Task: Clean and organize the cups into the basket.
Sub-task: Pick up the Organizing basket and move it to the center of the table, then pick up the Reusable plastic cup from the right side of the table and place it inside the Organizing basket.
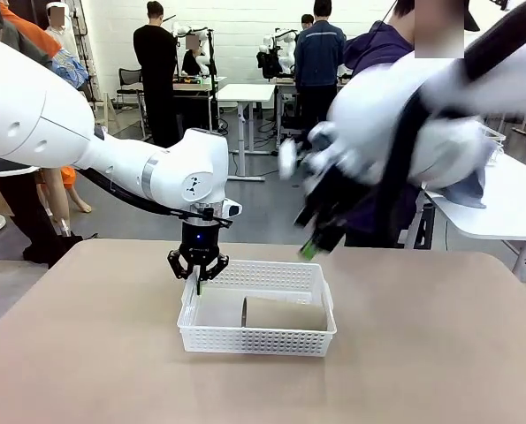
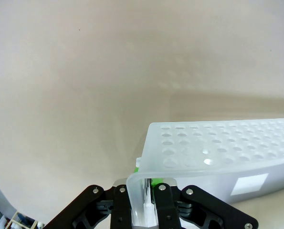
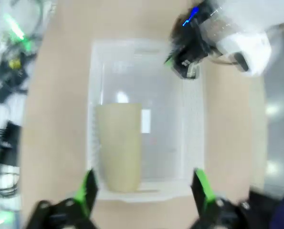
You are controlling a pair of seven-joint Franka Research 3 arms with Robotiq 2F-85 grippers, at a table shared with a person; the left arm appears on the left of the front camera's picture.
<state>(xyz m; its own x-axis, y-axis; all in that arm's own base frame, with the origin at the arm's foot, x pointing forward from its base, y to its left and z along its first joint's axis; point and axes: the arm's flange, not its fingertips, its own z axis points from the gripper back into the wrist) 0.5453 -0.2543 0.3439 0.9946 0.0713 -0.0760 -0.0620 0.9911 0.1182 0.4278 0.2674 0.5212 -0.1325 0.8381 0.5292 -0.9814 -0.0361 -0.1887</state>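
Observation:
The white lattice basket (image 1: 258, 341) stands in the middle of the table. One tan cup (image 1: 285, 314) lies on its side inside it. My left gripper (image 1: 198, 269) is shut on the basket's rim at its far left corner; in the left wrist view the rim (image 2: 142, 191) is pinched between the fingers. My right gripper (image 1: 316, 240) hangs blurred above the basket's far right side. From the right wrist view the basket (image 3: 194, 124) and the cup (image 3: 119, 143) lie below my right gripper (image 3: 144, 188), which is open with nothing between its green pads.
Bare tan tabletop (image 1: 422, 353) surrounds the basket on all sides. A person in dark clothes (image 1: 377, 53) stands at the far edge behind my right arm. A white table (image 1: 510, 203) stands off to the right.

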